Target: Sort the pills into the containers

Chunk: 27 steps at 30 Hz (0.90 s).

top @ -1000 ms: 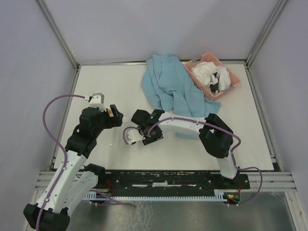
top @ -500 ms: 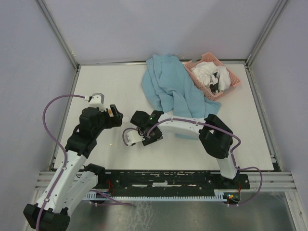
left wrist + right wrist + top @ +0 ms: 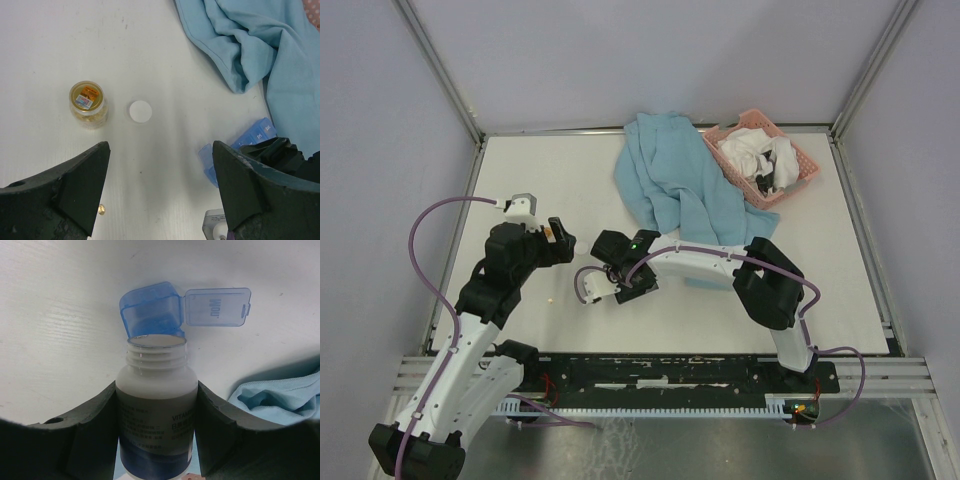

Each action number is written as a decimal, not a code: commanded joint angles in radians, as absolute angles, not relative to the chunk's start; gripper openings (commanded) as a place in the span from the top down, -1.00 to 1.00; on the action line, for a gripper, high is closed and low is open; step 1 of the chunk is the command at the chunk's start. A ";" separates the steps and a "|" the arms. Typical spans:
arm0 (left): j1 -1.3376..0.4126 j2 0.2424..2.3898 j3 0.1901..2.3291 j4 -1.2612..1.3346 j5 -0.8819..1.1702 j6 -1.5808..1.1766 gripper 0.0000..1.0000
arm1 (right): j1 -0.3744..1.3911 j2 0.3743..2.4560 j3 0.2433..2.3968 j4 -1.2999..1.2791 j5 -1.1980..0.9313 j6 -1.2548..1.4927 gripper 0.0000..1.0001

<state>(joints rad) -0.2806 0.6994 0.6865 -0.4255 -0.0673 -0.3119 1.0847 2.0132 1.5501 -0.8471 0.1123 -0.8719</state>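
Clamped in the right gripper (image 3: 156, 390), the bottle (image 3: 156, 365) is best tipped slowly — mouth centred over the open compartment (image 3: 150, 309).

Gold-lidded glass jar (image 3: 87, 104) beside white round cap (image 3: 140, 111) on white table (image 3: 50, 40); blue translucent plastic pill-organiser strip (image 3: 254, 136) (partly hidden) at right.

White shells over black joint housings clothe the left arm (image 3: 460, 350) and right arm (image 3: 698, 262) — a purple cable (image 3: 413, 240) loops beside each. The left gripper (image 3: 160, 150) has matte black, wedge-shaped fingers (image 3: 65, 185), scuffed grey; a green light (image 3: 638, 240) dots the right wrist.
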 commanded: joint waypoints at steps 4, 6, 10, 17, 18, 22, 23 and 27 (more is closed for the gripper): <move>-0.274 0.694 0.695 -0.409 -0.047 -0.266 -0.79 | 1.085 1.993 1.583 -0.837 0.117 -0.870 0.79; -0.273 0.695 0.695 -0.410 -0.047 -0.268 -0.79 | 1.083 1.985 1.579 -0.843 0.087 -0.875 0.79; -0.273 0.694 0.695 -0.409 -0.046 -0.267 -0.79 | 1.076 1.987 1.586 -0.854 0.086 -0.872 0.79; -0.272 0.695 0.695 -0.409 -0.048 -0.267 -0.80 | 1.070 1.989 1.596 -0.879 0.044 -0.876 0.78; -0.271 0.696 0.695 -0.410 -0.047 -0.267 -0.79 | 1.071 1.983 1.587 -0.871 0.032 -0.875 0.78; -0.270 0.695 0.695 -0.408 -0.045 -0.267 -0.79 | 1.070 1.990 1.590 -0.858 0.096 -0.877 0.79; -0.269 0.695 0.695 -0.409 -0.044 -0.267 -0.79 | 1.071 1.986 1.586 -0.861 0.082 -0.880 0.79; -0.267 0.696 0.695 -0.408 -0.041 -0.267 -0.79 | 1.072 1.993 1.599 -0.871 0.089 -0.884 0.79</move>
